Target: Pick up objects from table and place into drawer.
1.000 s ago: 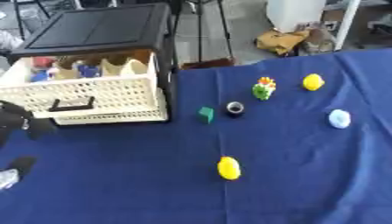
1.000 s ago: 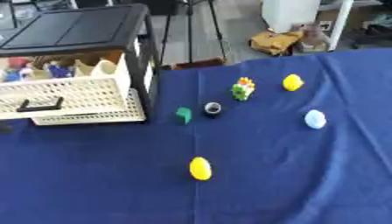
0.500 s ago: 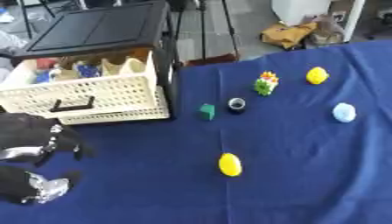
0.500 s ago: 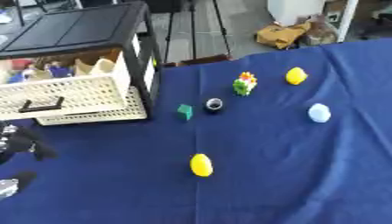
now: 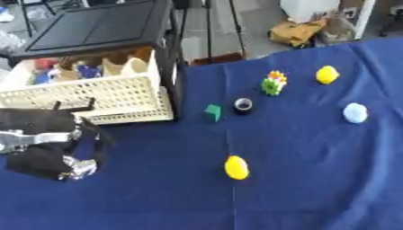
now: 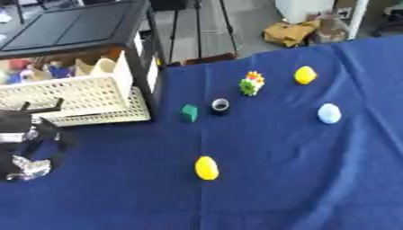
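Drawer (image 5: 94, 92): cream lattice basket at 10 o'clock, pulled out from under the black cabinet (image 5: 94, 27); standing open, I judge, so things can drop in from above. Already holds several small items, colours only.
Left hand (image 5: 47, 146): at 9 o'clock, well above the blue table (image 5: 315, 179), just in front of the drawer's dark handle. Fingers look curled, nothing seen inside them; the shape is blurred, so a weak read. Placed near the drawer front, well apart from every loose object.
Right hand: in neither view.
Yellow egg (image 5: 235, 167): near centre, 6 o'clock of the group, alone; likely easiest to reach.
Green block (image 5: 212, 112): just right of the drawer's corner.
Black ring (image 5: 243, 104): just beside the block, at its 2 o'clock.
Spiky toy (image 5: 273, 83): green with orange top, 1 o'clock.
Yellow lump (image 5: 327, 74): 2 o'clock, near the far table edge.
Pale blue ball (image 5: 355, 112): 3 o'clock.
Hidden: left wrist and arm cut off by the frame edge; drawer contents behind the lattice; cabinet's lower part.
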Available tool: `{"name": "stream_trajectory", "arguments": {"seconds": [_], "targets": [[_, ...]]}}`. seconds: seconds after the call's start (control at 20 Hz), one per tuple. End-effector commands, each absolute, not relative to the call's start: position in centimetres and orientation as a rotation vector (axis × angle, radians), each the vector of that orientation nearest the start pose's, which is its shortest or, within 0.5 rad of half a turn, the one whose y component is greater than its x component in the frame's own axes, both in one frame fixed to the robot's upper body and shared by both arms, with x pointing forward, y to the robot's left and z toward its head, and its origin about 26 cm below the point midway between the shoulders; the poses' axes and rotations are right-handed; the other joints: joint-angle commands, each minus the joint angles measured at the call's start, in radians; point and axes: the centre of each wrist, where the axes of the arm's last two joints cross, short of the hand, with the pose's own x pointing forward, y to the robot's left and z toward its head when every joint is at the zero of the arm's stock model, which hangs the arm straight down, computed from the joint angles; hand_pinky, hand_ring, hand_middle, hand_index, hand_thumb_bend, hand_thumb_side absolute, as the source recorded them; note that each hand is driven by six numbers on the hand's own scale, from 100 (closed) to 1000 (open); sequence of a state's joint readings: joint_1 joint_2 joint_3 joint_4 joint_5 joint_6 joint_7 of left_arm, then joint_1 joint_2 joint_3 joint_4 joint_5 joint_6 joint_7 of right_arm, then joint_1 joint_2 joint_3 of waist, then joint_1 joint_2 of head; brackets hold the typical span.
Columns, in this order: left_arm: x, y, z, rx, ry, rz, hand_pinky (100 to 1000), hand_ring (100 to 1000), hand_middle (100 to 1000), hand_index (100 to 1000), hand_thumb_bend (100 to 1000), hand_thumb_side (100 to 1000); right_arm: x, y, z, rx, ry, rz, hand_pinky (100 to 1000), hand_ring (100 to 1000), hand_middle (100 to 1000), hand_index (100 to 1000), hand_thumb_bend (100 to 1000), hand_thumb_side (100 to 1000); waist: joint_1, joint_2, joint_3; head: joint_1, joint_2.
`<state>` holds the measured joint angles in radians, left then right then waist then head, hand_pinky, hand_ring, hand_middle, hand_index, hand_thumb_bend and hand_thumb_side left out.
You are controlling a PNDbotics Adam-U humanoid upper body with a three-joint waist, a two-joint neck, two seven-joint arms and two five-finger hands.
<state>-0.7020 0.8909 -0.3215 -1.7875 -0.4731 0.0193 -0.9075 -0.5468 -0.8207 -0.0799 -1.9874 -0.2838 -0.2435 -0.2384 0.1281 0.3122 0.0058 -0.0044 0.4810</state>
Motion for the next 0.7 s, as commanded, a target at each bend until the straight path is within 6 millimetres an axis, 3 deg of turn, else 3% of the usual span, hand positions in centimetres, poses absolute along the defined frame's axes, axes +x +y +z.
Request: {"name": "stream_trajectory", "arguments": {"seconds": [0.05,0.7], "targets": [[34.8,28.3,30.7,0.754,-1.180,-1.886,289,426,700,916,100,988,28.6,-31.2,34.7,0.360,3.360,-0.521,565,757,458,722,100,947,-0.006,-0.013,-0.004,0.007,-0.007],[37.4,31.0,30.1,0.757,-1.117,-1.729,284,450,735,943,100,985,28.8,-31.1,34.2,0.356,3.369,-0.498,572,760,452,721,100,942,-0.015,0.009,-0.015,0.024,-0.032]]}}
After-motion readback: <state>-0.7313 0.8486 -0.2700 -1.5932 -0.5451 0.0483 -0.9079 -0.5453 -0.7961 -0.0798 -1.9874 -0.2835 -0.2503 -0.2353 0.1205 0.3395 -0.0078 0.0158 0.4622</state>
